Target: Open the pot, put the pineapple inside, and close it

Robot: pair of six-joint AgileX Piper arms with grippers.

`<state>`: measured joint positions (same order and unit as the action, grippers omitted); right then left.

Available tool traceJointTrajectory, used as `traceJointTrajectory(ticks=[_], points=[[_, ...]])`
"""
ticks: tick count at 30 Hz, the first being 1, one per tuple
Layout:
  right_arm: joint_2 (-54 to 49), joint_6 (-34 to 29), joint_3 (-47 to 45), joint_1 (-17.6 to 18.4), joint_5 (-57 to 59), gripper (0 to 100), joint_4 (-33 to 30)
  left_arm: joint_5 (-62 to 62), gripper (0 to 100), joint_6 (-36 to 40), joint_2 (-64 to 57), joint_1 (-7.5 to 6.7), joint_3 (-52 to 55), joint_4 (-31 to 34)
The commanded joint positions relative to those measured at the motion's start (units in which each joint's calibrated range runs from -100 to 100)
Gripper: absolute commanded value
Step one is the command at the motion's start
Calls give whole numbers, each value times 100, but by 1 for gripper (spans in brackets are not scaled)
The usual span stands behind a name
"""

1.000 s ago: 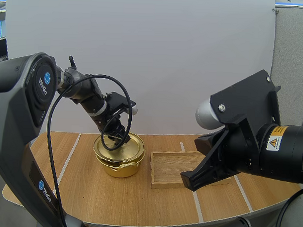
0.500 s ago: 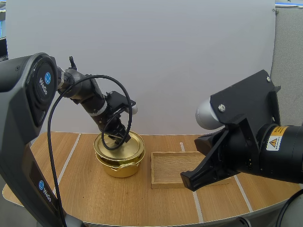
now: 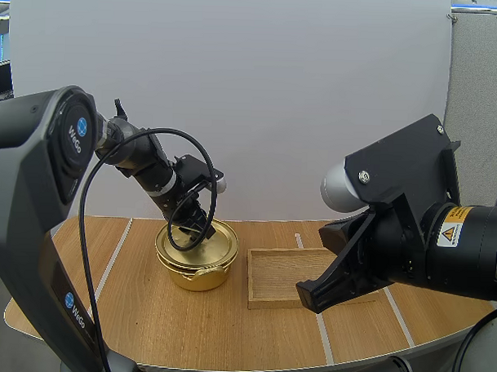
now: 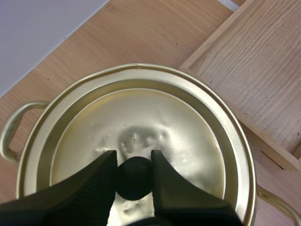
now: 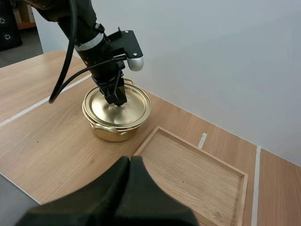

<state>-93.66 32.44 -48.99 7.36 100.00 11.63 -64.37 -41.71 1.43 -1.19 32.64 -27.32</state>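
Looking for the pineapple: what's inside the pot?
The lid covers the pot, so its contents are hidden. Only the lid's top shows, the left gripper pinching its knob.

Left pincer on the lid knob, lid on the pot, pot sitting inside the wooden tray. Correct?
Not quite: the pot stands on the table beside the wooden tray, not inside it, as the high view shows. The rest holds: the left pincer grips the knob of the lid, which sits on the pot.
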Motion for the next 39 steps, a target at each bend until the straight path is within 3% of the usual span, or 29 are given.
traceJointTrajectory(ticks=[1,8,10,13,15,16,25,39], points=[[-52,27,-22,-23,0,0,8,-102,0,-36,76,-10,13,-106],[-52,27,-22,-23,0,0,8,-365,1,-57,170,-10,13,-106],[-52,27,-22,-23,0,0,8,-437,11,-57,127,-10,-1,-106],[-52,27,-22,-23,0,0,8,-672,47,-57,34,-10,-57,-106],[-52,27,-22,-23,0,0,8,-742,90,-57,-76,-10,-69,-106],[-52,27,-22,-23,0,0,8,-784,100,-57,-131,-10,-69,-106],[-52,27,-22,-23,0,0,8,-1712,100,60,-982,-1,-382,-66],[-52,27,-22,-23,0,0,8,-2478,100,193,-3816,-1,-834,275]])
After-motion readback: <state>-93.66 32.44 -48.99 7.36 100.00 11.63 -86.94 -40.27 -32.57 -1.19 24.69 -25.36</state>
